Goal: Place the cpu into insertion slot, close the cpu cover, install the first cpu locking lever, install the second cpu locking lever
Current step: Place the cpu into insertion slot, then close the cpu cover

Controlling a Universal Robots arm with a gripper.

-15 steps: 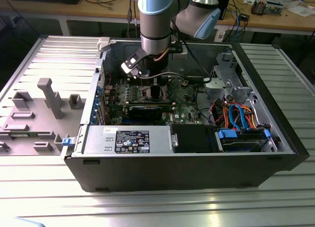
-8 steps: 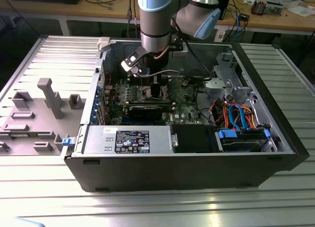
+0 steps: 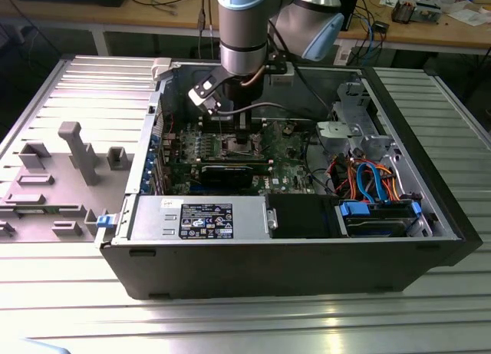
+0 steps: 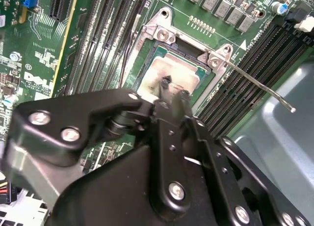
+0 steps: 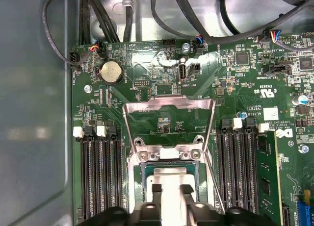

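First wrist view has the gripper (image 5: 170, 189) at the cpu (image 5: 170, 177), which sits in the insertion slot (image 5: 143, 182), at 1 o'clock from the power supply (image 3: 199, 216) in the exterior view; clasped or let go, I cannot tell. The cpu cover (image 5: 169, 103) stands open. Should the cpu sit skewed or cling to the gripper, the slot could be damaged

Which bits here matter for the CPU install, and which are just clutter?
Job: insertion slot, cpu in it, cpu cover standing open, locking lever, gripper above the cpu.
Lying about: coin cell, memory slots, power supply, drive cage, cables.
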